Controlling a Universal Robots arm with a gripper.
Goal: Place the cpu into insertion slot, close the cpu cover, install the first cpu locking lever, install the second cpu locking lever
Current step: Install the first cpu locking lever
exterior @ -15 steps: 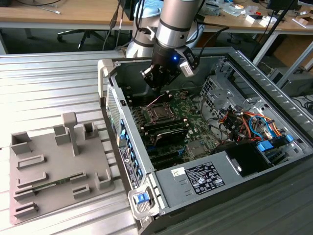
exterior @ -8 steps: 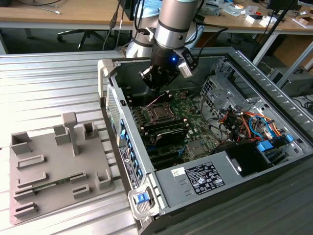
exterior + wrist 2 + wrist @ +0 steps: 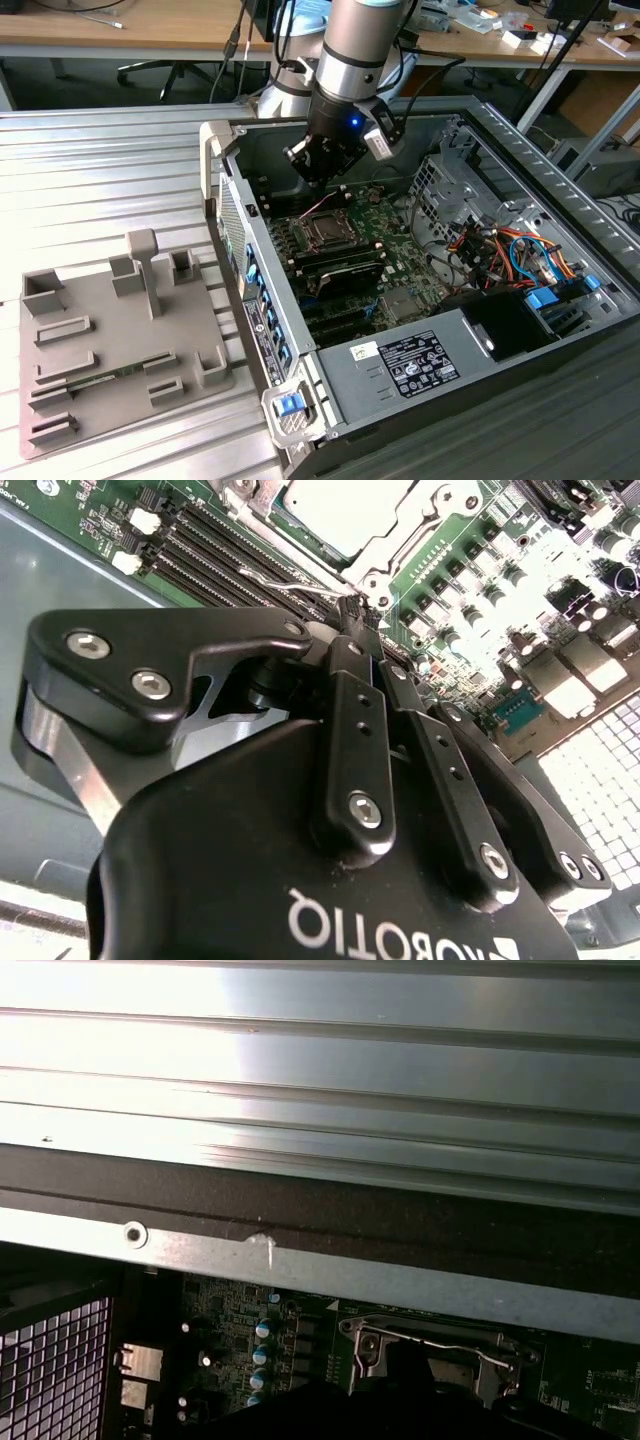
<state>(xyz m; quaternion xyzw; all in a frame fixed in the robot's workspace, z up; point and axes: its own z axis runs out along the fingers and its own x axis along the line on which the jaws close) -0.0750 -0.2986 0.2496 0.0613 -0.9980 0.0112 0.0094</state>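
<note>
Pincer (image 3: 322,178): clenched, grasping nothing, poised above the motherboard socket; cpu (image 3: 335,510) seated, cpu cover (image 3: 400,542) closed over it.

Silver-grey tubular arm (image 3: 355,40) with a blue light, ending in a black pincer (image 3: 365,620) with silver hex screws.

A ribbed metal table (image 3: 120,160) carries everything. An open computer case (image 3: 520,330) lies on its side across the middle and toward 3 o'clock in the exterior view. A grey fixture tray (image 3: 110,340) with upright blocks and slots rests toward 8 o'clock, just beside the case.
</note>
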